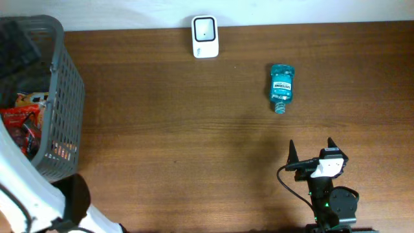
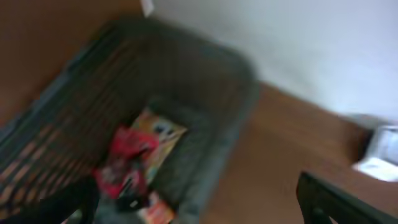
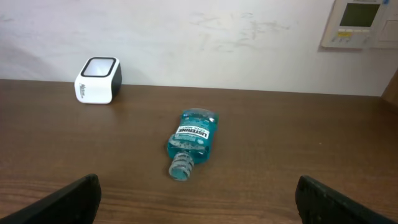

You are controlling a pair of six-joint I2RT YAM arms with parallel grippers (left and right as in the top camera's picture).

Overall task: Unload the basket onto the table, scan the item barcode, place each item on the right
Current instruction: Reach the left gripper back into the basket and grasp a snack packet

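A teal mouthwash bottle (image 1: 281,87) lies on its side on the brown table, cap toward the front. In the right wrist view the bottle (image 3: 191,140) is ahead of my right gripper (image 3: 199,208), which is open and empty, well short of it. From overhead the right gripper (image 1: 310,152) sits below the bottle. A white barcode scanner (image 1: 205,37) stands at the table's back edge, and the scanner (image 3: 97,79) also shows at the far right of the left wrist view. My left gripper (image 2: 199,211) is open and empty above the grey basket (image 2: 205,155); this view is blurred.
The grey basket (image 1: 61,97) at the left edge holds red and yellow packets (image 2: 134,158). The white left arm (image 1: 26,194) crosses the lower left corner. A wall panel (image 3: 359,22) hangs behind the table. The table's back edge meets a white wall.
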